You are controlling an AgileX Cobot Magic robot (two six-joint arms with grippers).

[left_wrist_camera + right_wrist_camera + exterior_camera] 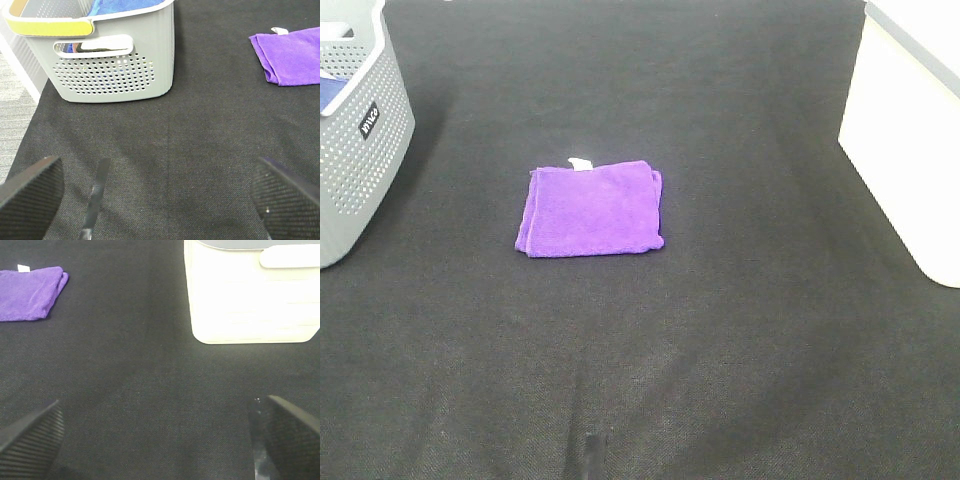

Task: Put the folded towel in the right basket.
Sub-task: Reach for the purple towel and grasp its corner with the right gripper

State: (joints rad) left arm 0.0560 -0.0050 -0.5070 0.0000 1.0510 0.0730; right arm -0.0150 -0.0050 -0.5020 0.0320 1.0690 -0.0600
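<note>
The folded purple towel (591,208) lies flat on the black cloth near the middle, with a small white tag at its far edge. It also shows in the left wrist view (292,54) and the right wrist view (30,292). The right basket (910,130) is white and stands at the right edge; the right wrist view shows its wall (250,305). Neither gripper shows in the high view. My left gripper (160,195) is open and empty over bare cloth, far from the towel. My right gripper (160,435) is open and empty, short of the white basket.
A grey perforated basket (355,140) stands at the left edge and holds blue cloth (125,6). The black cloth (650,360) covers the table. The table's left edge and grey floor (15,110) show in the left wrist view.
</note>
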